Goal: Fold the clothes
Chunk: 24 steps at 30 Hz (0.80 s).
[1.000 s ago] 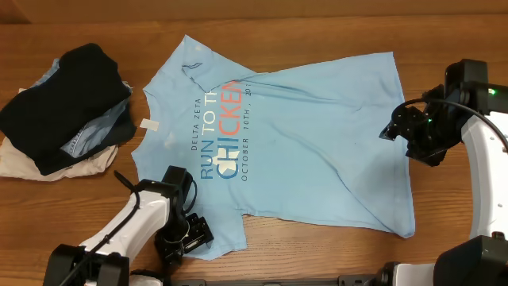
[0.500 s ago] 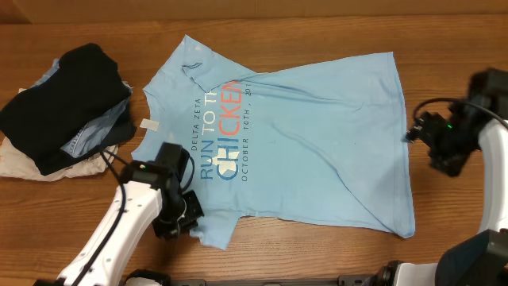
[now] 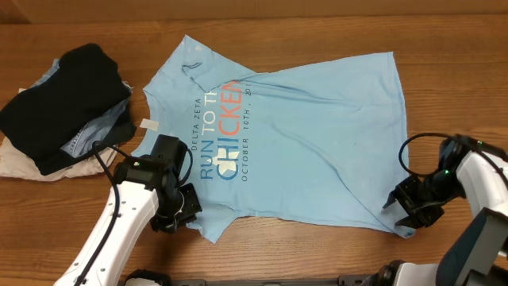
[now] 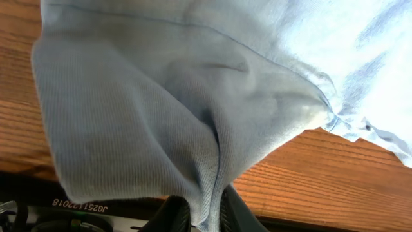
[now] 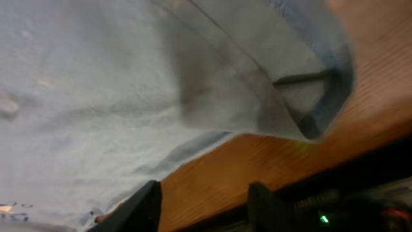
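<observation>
A brown wooden surface (image 3: 317, 254) fills the view from above. A light blue T-shirt (image 3: 317, 135) lies spread out in the middle of it, with white and orange letters on the chest. At the far left sits a small pile: a black garment (image 3: 63, 87) on top, a denim-blue garment (image 3: 99, 131) peeking out under it, and a cream garment (image 3: 20, 163) at the bottom.

The left tool (image 3: 178, 213) is at the shirt's lower left edge. The right tool (image 3: 413, 208) is at the shirt's lower right corner. From above you cannot tell how the fingers of the left one stand.

The wrist views show that. On the left, 2 dark fingers (image 4: 174, 216) are pressed together on a bunch of blue cloth, and the cloth is lifted off the wood in a soft fold. On the right, 2 dark fingers (image 5: 138, 206) stand wide apart with bare wood between them. The shirt's hem corner lies just ahead of them
</observation>
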Each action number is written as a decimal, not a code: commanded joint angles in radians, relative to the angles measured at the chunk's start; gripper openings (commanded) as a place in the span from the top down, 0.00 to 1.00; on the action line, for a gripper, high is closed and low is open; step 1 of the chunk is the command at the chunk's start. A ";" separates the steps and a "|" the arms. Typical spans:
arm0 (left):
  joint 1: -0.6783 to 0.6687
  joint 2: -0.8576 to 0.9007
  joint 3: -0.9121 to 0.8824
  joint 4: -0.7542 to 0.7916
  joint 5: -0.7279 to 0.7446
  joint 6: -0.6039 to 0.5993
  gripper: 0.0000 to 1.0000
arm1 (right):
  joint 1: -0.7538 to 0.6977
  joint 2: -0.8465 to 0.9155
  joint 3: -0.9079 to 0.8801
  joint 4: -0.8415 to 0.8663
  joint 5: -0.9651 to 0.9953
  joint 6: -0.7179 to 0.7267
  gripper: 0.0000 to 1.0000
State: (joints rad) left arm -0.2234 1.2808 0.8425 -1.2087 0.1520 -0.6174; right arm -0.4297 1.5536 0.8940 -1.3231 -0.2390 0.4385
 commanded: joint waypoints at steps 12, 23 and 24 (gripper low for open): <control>-0.006 -0.008 0.015 -0.006 -0.014 0.020 0.80 | 0.004 -0.005 -0.174 0.133 -0.076 0.097 0.48; -0.006 -0.008 0.015 -0.011 -0.013 0.020 0.80 | 0.004 -0.005 -0.262 0.354 0.027 0.120 0.60; -0.006 -0.008 0.015 -0.012 -0.013 0.020 0.80 | 0.004 -0.005 -0.262 0.367 0.043 0.120 0.65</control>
State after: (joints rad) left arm -0.2234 1.2808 0.8429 -1.2163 0.1516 -0.6174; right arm -0.4297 1.5463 0.6571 -1.0241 -0.2825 0.5598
